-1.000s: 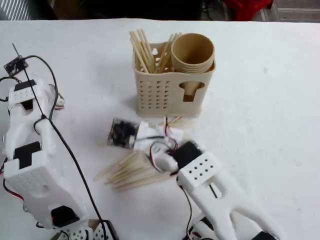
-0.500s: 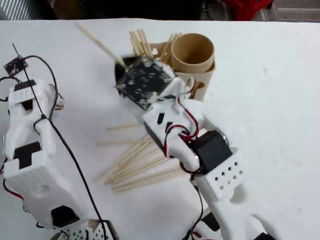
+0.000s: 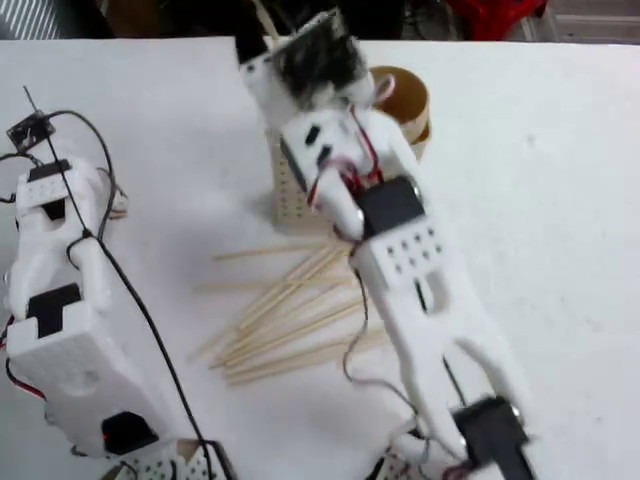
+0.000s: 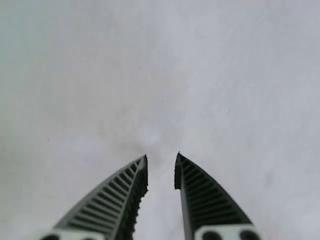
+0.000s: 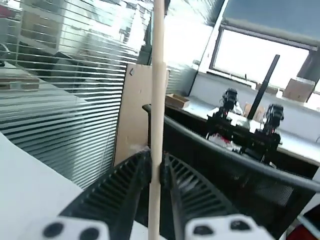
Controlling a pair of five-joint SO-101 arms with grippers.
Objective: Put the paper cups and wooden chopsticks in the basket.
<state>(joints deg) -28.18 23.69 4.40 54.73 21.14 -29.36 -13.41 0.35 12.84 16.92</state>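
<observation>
High view: the beige perforated plastic basket [image 3: 291, 196] stands near the far edge of the white counter [image 3: 560, 200], with stacked tan paper cups [image 3: 408, 97] inside. Loose wooden chopsticks [image 3: 285, 322] lie scattered mid-counter in front of it.

Left wrist view: the left tool [image 4: 161, 162] hangs slightly parted and empty above the counter.

Right wrist view: the right tool [image 5: 156, 167] clamps one pale wooden chopstick [image 5: 158, 75].
</observation>
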